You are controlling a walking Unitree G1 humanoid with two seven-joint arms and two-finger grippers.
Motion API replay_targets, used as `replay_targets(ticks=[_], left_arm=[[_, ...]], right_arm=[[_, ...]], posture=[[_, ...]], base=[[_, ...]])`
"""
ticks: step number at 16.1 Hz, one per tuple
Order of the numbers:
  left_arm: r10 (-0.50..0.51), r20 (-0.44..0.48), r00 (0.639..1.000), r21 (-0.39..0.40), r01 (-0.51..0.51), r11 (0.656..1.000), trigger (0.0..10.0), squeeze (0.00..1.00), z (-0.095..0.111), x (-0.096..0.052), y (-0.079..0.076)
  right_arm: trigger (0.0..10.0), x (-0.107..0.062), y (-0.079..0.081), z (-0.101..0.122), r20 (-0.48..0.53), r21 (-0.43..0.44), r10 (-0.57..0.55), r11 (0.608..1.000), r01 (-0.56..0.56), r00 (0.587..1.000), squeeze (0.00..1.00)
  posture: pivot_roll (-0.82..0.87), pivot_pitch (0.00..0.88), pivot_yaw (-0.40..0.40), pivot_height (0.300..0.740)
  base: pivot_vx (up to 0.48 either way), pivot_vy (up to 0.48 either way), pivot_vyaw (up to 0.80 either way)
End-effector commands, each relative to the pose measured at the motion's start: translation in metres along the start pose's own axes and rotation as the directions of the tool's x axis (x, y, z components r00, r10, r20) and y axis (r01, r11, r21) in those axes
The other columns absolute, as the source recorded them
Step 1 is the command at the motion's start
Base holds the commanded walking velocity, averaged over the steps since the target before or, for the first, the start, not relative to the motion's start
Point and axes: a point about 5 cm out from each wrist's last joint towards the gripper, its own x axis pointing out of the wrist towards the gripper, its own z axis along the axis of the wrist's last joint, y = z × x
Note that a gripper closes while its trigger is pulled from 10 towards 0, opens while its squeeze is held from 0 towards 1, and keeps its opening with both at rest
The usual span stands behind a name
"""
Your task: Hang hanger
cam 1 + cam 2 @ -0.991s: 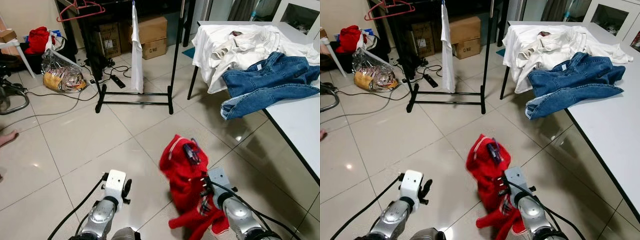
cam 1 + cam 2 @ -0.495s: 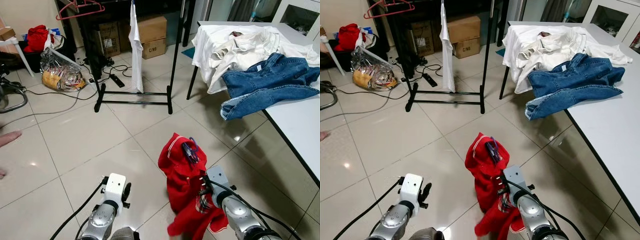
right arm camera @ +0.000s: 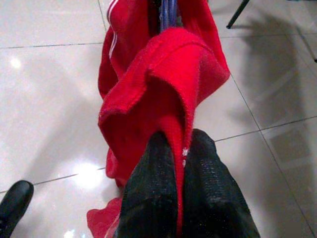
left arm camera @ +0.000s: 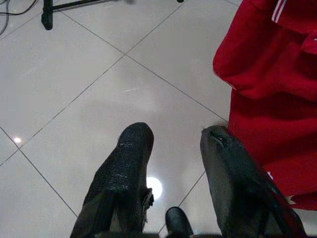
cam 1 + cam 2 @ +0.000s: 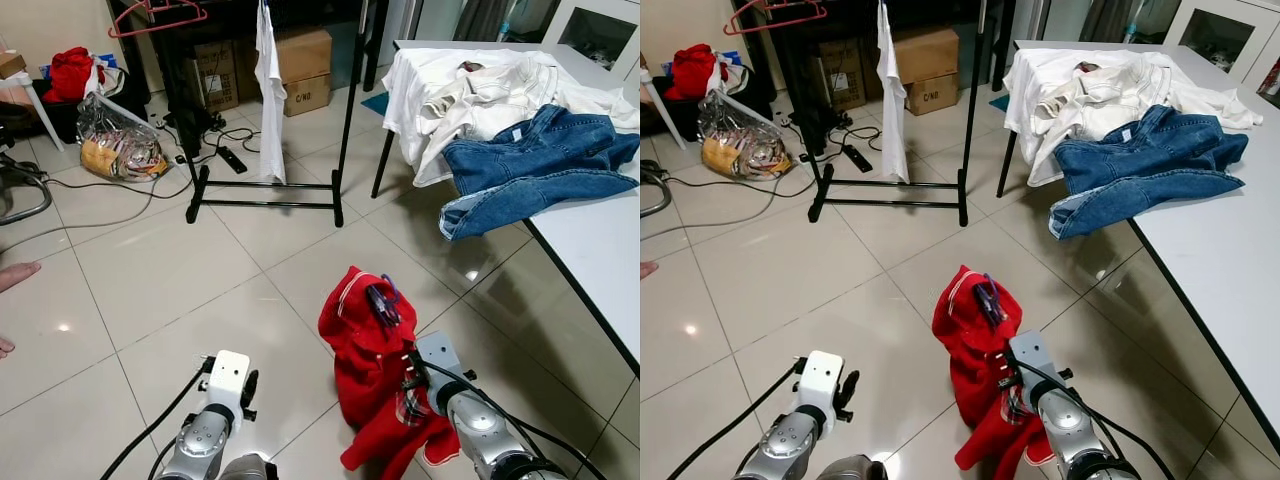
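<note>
Red cloth, a garment (image 5: 375,380) on a hanger (image 5: 383,303), hangs low and right of centre in the head views. The right tool (image 3: 179,163) grips it, its two black fingers (image 3: 151,193) pressed narrow on a fold of the fabric. The garment's long axis runs roughly upright, collar at the top and hem trailing down toward the tiled floor (image 5: 180,270); the hanger's dark blue end pokes out at the collar, pointing up and away from the robot. The left tool (image 4: 173,148) hovers over bare tiles at lower left, fingers spread wide and holding nothing, with the red cloth just beside it.

At upper centre stands a black rack (image 5: 270,195) with a white shirt (image 5: 268,90) hanging on it. A pink hanger (image 5: 155,15) shows at upper left. At upper right, the white worktop (image 5: 600,250) carries jeans (image 5: 530,170) and white clothes (image 5: 470,90).
</note>
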Motion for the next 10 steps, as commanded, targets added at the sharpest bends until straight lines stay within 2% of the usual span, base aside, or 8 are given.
replay_targets(ticks=[1, 3, 5, 8, 10], left_arm=[[-0.001, -0.019, 1.0, 0.005, 0.001, 1.0, 10.0, 0.0, -0.002, 0.0, -0.002], [0.001, -0.018, 1.0, 0.002, -0.001, 1.0, 10.0, 0.0, 0.0, 0.001, -0.002], [-0.007, -0.02, 1.0, 0.038, 0.008, 0.999, 10.0, 0.0, 0.0, 0.001, -0.002], [0.003, -0.064, 0.998, 0.063, 0.001, 0.998, 10.0, 0.0, -0.015, -0.006, 0.006], [0.005, -0.065, 0.998, 0.062, -0.001, 0.998, 10.0, 0.0, -0.016, -0.007, 0.006]], right_arm=[[10.0, 0.002, -0.006, 0.005, 0.015, -0.005, -0.02, 1.0, 0.02, 1.0, 0.0], [10.0, 0.003, -0.004, 0.007, 0.012, -0.01, -0.015, 1.0, 0.015, 1.0, 0.0], [10.0, 0.005, -0.004, 0.01, 0.011, -0.015, -0.015, 1.0, 0.015, 1.0, 0.0], [10.0, 0.008, -0.006, 0.015, 0.016, -0.032, -0.014, 0.999, 0.015, 1.0, 0.0], [10.0, 0.007, -0.006, 0.014, 0.015, -0.026, -0.019, 0.999, 0.019, 1.0, 0.0]], posture=[[0.14, 0.0, -0.049, 0.74], [0.14, 0.0, -0.049, 0.74], [0.16, 0.0, -0.057, 0.74], [0.16, 0.0, -0.05, 0.74], [0.16, 0.0, -0.049, 0.74]], base=[[0.0, 0.0, 0.0], [0.0, 0.0, 0.0], [0.0, 0.0, 0.0], [0.0, 0.0, 0.0], [0.0, 0.0, 0.0]])
